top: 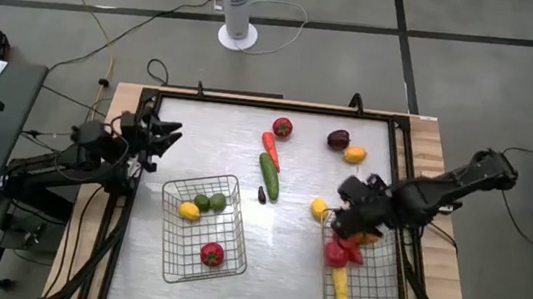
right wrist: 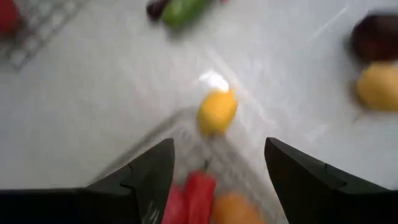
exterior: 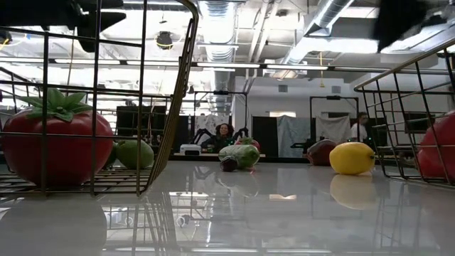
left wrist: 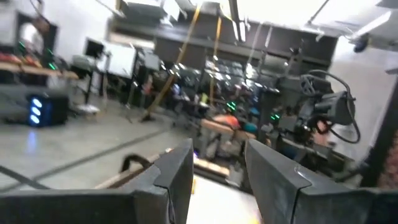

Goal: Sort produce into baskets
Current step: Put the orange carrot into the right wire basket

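The left wire basket (top: 202, 231) holds a yellow lemon, two green limes and a red tomato (exterior: 57, 146). The right wire basket (top: 365, 276) holds red (right wrist: 199, 193), orange and yellow pieces. Loose on the table lie a red tomato (top: 282, 127), a carrot (top: 270, 148), a cucumber (top: 270, 178), a maroon piece (top: 338, 139), a yellow-orange piece (top: 354, 155) and a lemon (top: 319, 208) (right wrist: 217, 112). My right gripper (top: 347, 217) (right wrist: 217, 168) is open and empty above the right basket's far left corner. My left gripper (top: 165, 138) (left wrist: 217, 168) is open, empty and raised at the table's left edge.
A small dark piece (top: 262, 194) lies next to the cucumber's near end. A black frame (top: 252, 101) runs round the table top. A white fan stand (top: 236, 35) is on the floor beyond the far edge. People show in the room behind (exterior: 225, 134).
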You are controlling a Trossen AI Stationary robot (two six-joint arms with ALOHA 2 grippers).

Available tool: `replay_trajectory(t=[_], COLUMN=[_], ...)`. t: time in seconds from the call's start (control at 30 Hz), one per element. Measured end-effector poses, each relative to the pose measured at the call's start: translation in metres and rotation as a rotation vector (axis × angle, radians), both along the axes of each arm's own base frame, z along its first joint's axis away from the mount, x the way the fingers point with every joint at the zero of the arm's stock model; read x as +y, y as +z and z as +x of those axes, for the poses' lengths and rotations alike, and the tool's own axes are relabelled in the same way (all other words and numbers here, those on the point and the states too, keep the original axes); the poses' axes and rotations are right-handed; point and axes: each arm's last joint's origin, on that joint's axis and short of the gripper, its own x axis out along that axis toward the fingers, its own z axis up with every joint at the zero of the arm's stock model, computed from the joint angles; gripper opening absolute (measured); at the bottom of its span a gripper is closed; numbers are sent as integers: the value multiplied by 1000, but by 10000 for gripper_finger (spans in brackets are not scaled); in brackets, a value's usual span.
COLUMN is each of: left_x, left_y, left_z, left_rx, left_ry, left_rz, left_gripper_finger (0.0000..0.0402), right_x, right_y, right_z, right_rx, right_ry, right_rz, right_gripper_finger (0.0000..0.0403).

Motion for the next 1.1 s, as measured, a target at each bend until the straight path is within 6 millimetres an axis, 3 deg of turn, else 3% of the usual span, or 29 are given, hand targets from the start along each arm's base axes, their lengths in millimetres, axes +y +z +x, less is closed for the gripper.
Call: replay_trajectory(t=[0.2, 0.33, 0.47, 0.67, 0.93, 1.1], left_x=[2, 4, 4, 4, 4, 2], left_y=[6, 6, 6, 6, 2, 1], left_z=[-3, -4, -4, -4, -2, -1], left_rx=[-26, -14, -10, -11, 11, 5], left_ry=[131, 196, 211, 208, 164, 92], left_rz=[88, 113, 121, 118, 60, 39], left_gripper_finger=[133, 133, 133, 133, 133, 133], right_x=[-36, -56, -79, -119, -156, -158], right_y=[5, -4, -28, -77, -128, -144], right_z=[38, 72, 107, 150, 171, 184], right_rx=[-149, -193, -169, -142, -41, -14], right_ry=[12, 47, 76, 136, 98, 115], right_rz=[-106, -187, -223, -107, -62, -54], right_gripper_finger=[278, 278, 278, 278, 278, 278])
